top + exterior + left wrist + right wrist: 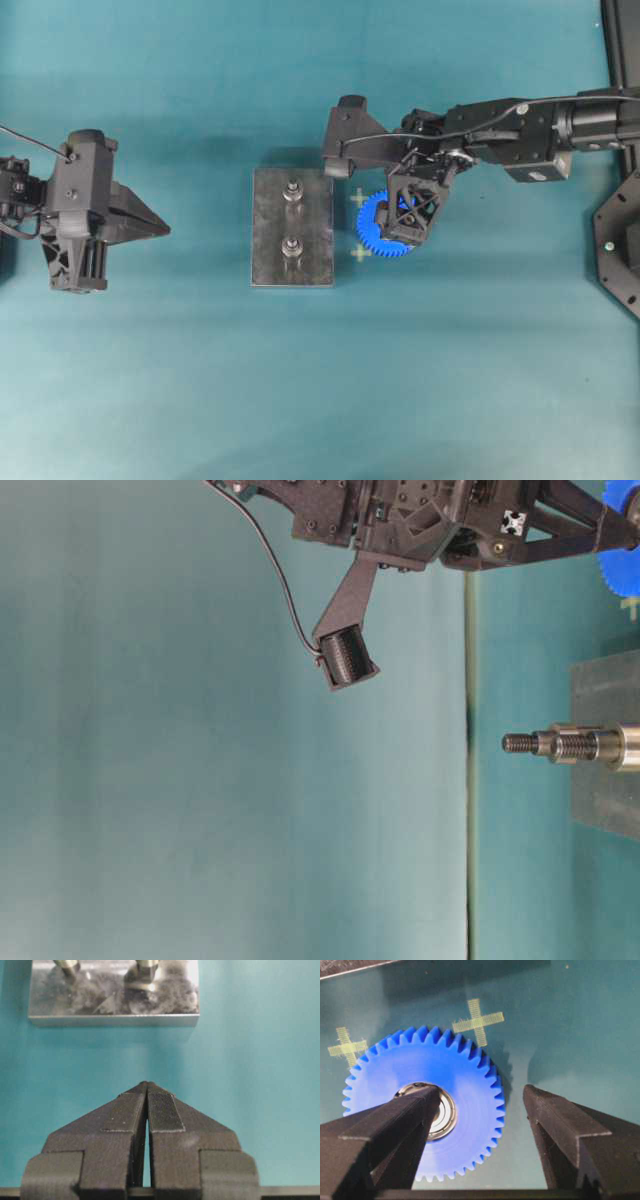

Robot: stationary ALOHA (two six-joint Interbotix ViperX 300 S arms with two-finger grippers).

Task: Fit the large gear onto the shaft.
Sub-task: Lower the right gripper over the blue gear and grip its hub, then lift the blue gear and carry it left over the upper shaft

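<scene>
The large gear [465,1080], bright blue with a silver hub, lies flat on the teal mat just right of the grey plate [268,215]. Two upright shafts [293,190] [293,249] stand on that plate, and one shaft [560,745] shows from the side in the table-level view. My right gripper [480,1091] hangs open over the gear: one finger [395,1125] is above the hub, the other [560,1125] is outside the toothed rim. Nothing is gripped. Far left of the plate, my left gripper [146,1085] is shut and empty.
Two yellow cross marks [360,198] [360,253] sit on the mat beside the gear. The right arm [500,130] reaches in from the upper right. A black fixture [620,250] stands at the right edge.
</scene>
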